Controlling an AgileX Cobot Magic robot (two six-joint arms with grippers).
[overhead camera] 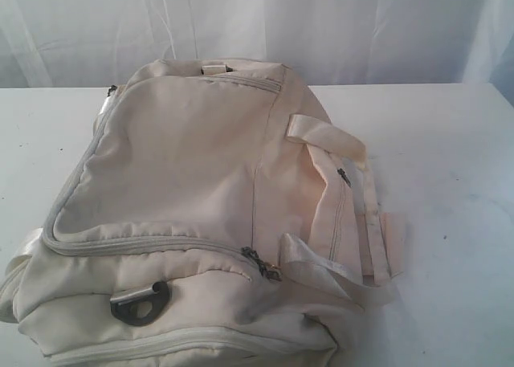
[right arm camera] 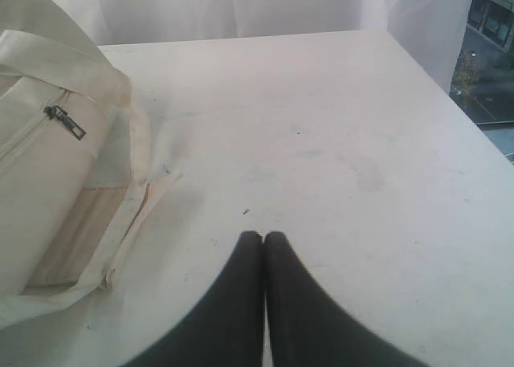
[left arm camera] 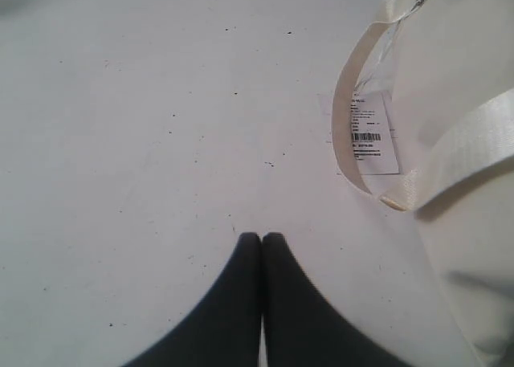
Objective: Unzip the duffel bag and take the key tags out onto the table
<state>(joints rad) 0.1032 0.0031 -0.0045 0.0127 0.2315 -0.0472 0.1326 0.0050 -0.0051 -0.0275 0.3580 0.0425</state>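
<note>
The duffel bag (overhead camera: 185, 190) lay zipped shut on the table (overhead camera: 450, 166), left of its middle, the main zipper's dark pulls (overhead camera: 261, 264) at its near right corner and a webbing handle (overhead camera: 337, 146) draped down its right side. My left gripper (left arm camera: 262, 237) hung over bare tabletop beside the bag's barcode label (left arm camera: 375, 134), jaws pressed together on nothing. My right gripper (right arm camera: 264, 235), jaws likewise pressed together and empty, hung over the table right of the bag.
</note>
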